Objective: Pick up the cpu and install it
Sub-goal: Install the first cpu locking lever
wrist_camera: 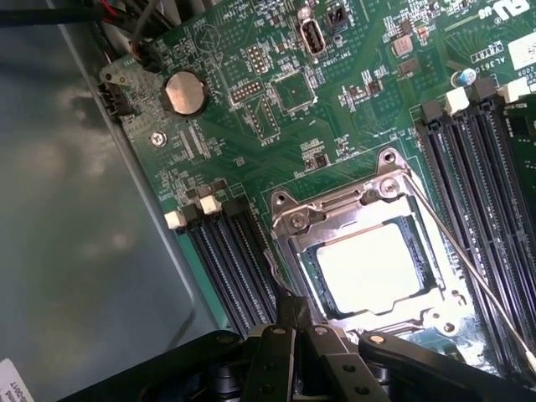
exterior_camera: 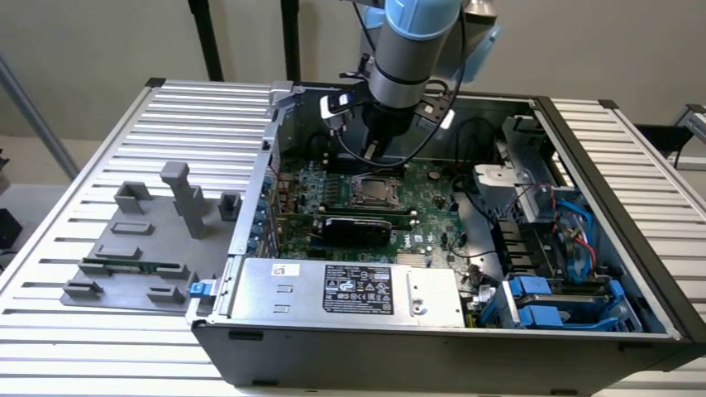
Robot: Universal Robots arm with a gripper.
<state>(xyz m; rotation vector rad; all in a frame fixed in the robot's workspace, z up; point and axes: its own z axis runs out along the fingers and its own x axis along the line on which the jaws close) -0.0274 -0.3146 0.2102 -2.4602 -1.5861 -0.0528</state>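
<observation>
Wrist view: cpu, silvery top, lying flat within the socket frame. My gripper: fingers pinched fully shut, holding nothing, poised at the frame's edge. Judged care: keep the chip level and square, with no sideways nudge against the frame.

The arm is a silver-grey cylinder with pale blue joint caps, narrowing to a black wrist with a white block and looping black cables, while the black tool has angular plates dotted with small screws.
</observation>
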